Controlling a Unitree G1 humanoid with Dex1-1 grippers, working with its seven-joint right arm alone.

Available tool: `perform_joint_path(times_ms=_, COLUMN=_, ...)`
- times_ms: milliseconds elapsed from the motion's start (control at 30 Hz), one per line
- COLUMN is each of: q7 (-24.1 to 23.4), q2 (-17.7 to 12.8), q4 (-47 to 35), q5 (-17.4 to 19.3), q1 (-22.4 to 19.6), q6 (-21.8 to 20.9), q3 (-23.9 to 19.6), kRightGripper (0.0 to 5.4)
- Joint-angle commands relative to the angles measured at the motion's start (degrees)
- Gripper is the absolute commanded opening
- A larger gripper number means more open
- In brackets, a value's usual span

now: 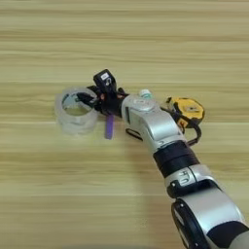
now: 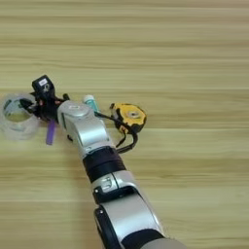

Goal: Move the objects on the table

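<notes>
Left eye view shows the table [image 1: 58,204], a big light wood top with long streaks, filling the whole picture. Across it lies the silver arm [image 1: 160,133]. It comes in from the bottom right corner and stretches up and to the left, low over the wood, with a black band in the middle of it.

Next in size is the clear tape roll [image 1: 75,116], lying flat at the left. Behind the arm, to the right, sits the yellow tape measure [image 1: 187,109], with the arm's own black cable [image 1: 194,138] looping down beside it.

The gripper [image 1: 90,99] is at the right rim of the tape roll, and one dark finger seems to reach over the rim into the hole. I cannot tell if the fingers are apart or together, because the black parts bunch up there.

A short purple stick [image 1: 110,127] lies just under the gripper, close to the roll. Only the white and teal tip of the glue stick [image 2: 90,102] peeks out behind the wrist.

I think the robot is working on the tape roll now, trying to grab or push it. Next it needs a firm hold on the rim, and it should not bump the purple stick.
</notes>
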Motion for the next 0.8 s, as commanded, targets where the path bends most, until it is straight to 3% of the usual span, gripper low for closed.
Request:
perform_joint_path(times_ms=33, q7=-1.6, q2=-0.6, q4=-1.4, q5=-0.8, q1=-1.3, q6=-1.1, q3=-0.4, kRightGripper=1.62)
perform_joint_path(times_ms=533, q7=-2.5, q2=-0.5, q4=-10.2, q5=0.9, q1=2.8, q6=-3.9, q3=-2.7, kRightGripper=1.59)
perform_joint_path(times_ms=800, q7=-2.6, q2=-1.6, q4=-16.3, q5=1.9, q1=3.3, q6=-1.4, q3=-4.9, kRightGripper=1.56)
